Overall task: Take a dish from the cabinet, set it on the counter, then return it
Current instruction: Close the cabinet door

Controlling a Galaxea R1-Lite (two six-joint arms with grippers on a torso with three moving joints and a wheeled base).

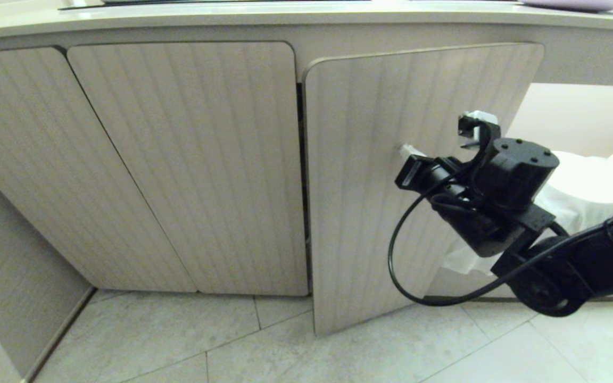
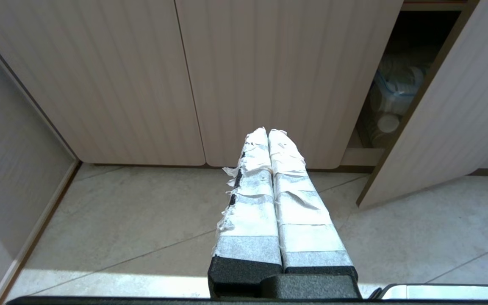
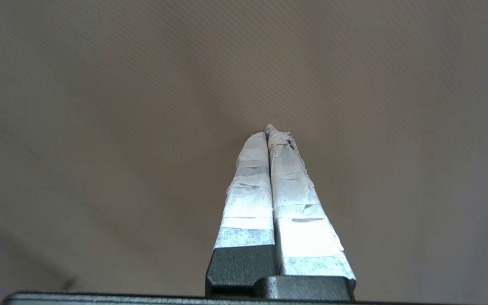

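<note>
Inside the bay behind the open door of the cabinet [image 1: 189, 159] is where any dishes would be, but honestly I can't pick out the cream dish itself. From the left wrist view you only get a dim stack of roundish white things and a clear tub with a blue rim [image 2: 390, 91] sitting in the shadow on the inner shelf, too murky to tell which is which. In the head view the next bay to the right is blown out bright, with something white and crinkly, like cloth or plastic [image 1: 578, 202], spilling over the shelf edge.

The ribbed door [image 1: 391, 181] of the bay with the tub is swung out toward the robot, its bottom corner hanging over the tiled floor [image 1: 232, 346]. The two doors to its left are closed.

The right hand [image 1: 408, 151] is right up at the outer face of that open door, clenched with its taped fingers [image 3: 269, 178] pressed together and nothing between them. Its wrist view is just ribbed panel filling everything, so it's really close, though I can't tell if the tips actually touch. A black cable [image 1: 399, 266] loops down below the arm.

The left hand [image 2: 268, 132] is parked low, pointing at the closed doors, also clenched and empty.

Up top, the pale surface [image 1: 179, 18] runs along the far edge, with the rim of a pale bowl-like thing [image 1: 578, 4] at its right end.
</note>
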